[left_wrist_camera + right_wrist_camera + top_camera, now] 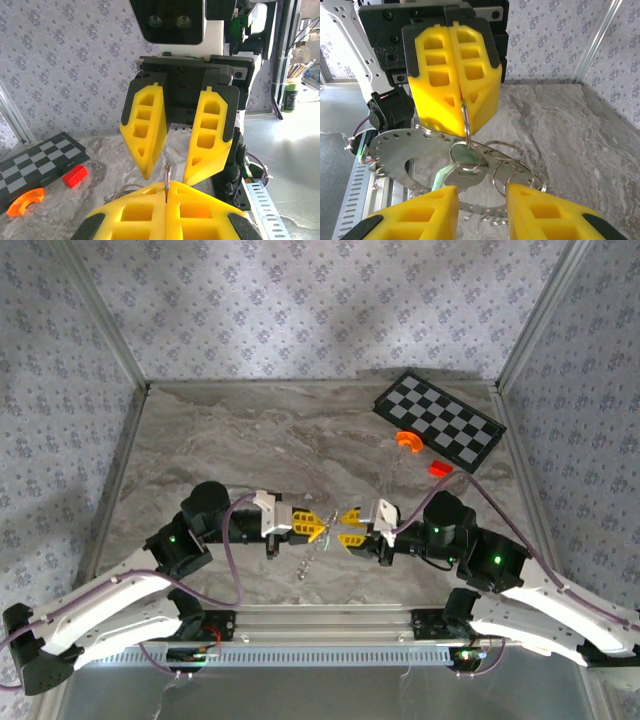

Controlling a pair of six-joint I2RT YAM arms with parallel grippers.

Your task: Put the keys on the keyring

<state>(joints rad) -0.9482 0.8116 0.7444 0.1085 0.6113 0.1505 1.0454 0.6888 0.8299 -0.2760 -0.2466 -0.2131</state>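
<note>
Left gripper (465, 129) clamps the keyring (467, 139) edge-on; the right gripper (482, 195), fingers apart, brackets a hanging key (462, 176), seemingly threaded on. It should close squarely on the flat head.

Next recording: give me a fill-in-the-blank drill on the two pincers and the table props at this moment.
The left pincer is ___ on the thin silvery wire keyring. The right pincer, facing it, has its jaws ___. The orange curved plastic piece lies by the black-and-white checkered board on the robot's ___ side.
Missing words: shut; open; right.
</note>
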